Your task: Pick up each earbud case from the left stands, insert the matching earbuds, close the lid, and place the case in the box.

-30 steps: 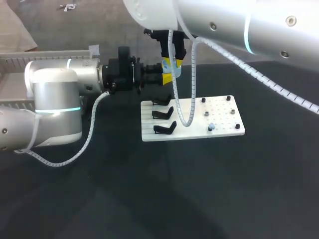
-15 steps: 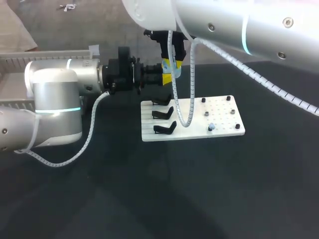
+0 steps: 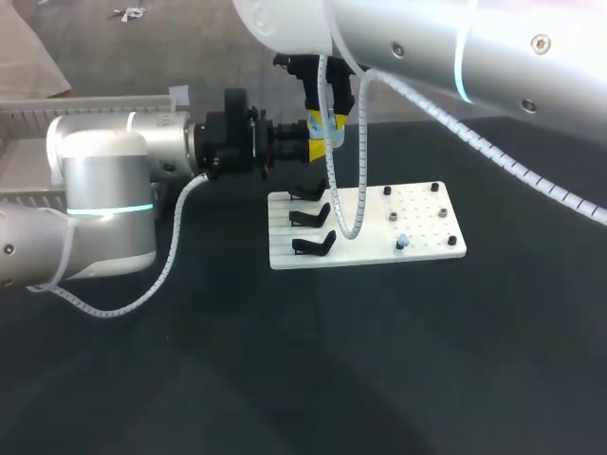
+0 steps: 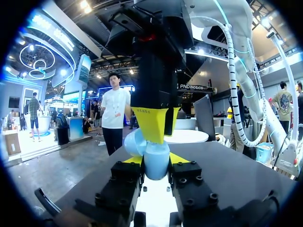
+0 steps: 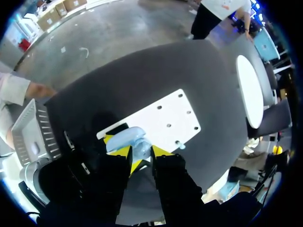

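Our left gripper [image 3: 308,151] stayed clenched on the pale blue earbud case [image 4: 156,161], held in the air over the white board's [image 3: 422,220] far edge. Our right gripper [image 5: 141,152] still met the case from above; whether it grasped we could not tell. Only the right arm [image 3: 455,57] had shifted slightly.

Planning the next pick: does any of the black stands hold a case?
No, all three black stands on the white board are bare in the head view.
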